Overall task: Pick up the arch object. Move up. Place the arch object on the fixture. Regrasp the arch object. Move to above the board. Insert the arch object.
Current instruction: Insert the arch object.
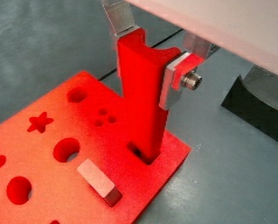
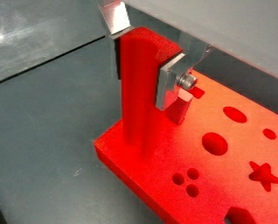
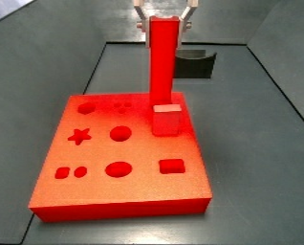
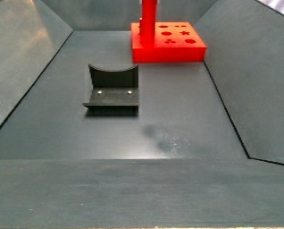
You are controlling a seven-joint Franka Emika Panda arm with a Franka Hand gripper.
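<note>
The arch object [image 1: 142,105], a long red bar, stands upright with its lower end in a slot at the edge of the red board [image 1: 54,131]. Both side views show the arch object [image 3: 162,57] [image 4: 146,13] rising from the board [image 3: 117,187] [image 4: 174,43]. My gripper [image 1: 151,57] is at the bar's notched top, shut on it, with one silver finger on each side. From the opposite side, a wrist view shows the gripper [image 2: 144,57] holding the arch object [image 2: 139,96] over the board [image 2: 223,171]. The black fixture [image 4: 111,89] [image 3: 196,63] stands apart on the floor.
A short red block [image 3: 167,121] [image 1: 97,181] stands in a hole of the board next to the arch object. Star, round and square holes cover the board. Sloped grey walls [image 4: 31,80] enclose the dark floor.
</note>
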